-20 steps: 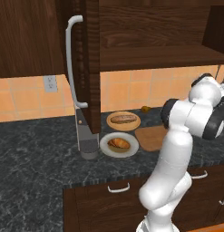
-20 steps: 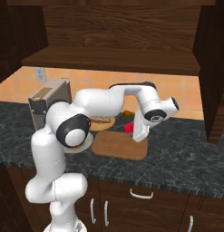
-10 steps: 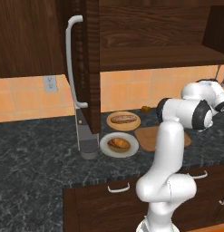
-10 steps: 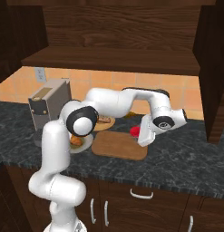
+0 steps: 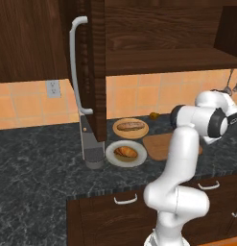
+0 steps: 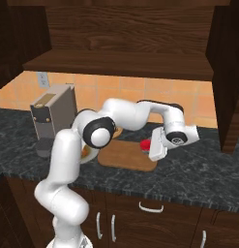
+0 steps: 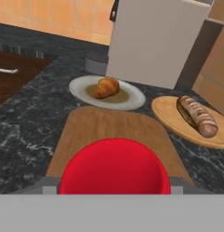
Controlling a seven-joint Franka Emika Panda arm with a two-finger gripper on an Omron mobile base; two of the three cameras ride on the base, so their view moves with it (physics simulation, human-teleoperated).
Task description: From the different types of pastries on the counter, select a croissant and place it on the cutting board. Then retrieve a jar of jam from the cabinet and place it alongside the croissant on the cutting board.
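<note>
The jar of jam point(image 7: 115, 167) shows its red lid large at the bottom of the hand view, with my gripper point(image 7: 114, 185) shut on it. It hangs just above the right end of the cutting board point(image 6: 122, 157); the same jar of jam point(image 6: 146, 144) and gripper point(image 6: 152, 147) appear in the right base view. The croissant point(image 7: 106, 87) lies on a round pale plate point(image 7: 131, 97) left of the board, croissant point(image 5: 125, 152) also seen from the left. The cutting board point(image 7: 114, 127) is bare. The cabinet door point(image 5: 93, 72) stands open.
A long brown roll point(image 7: 197, 115) rests on a round tan plate point(image 7: 170, 115) behind the board. A grey coffee machine point(image 6: 53, 116) stands on the dark counter point(image 6: 198, 169) left of the plates. The open door's white handle point(image 5: 74, 72) hangs over the counter.
The hand has carried the jar slightly down and to the right, closer to the board's right end. The arm's elbow has swung round. Plates and pastries have not moved.
</note>
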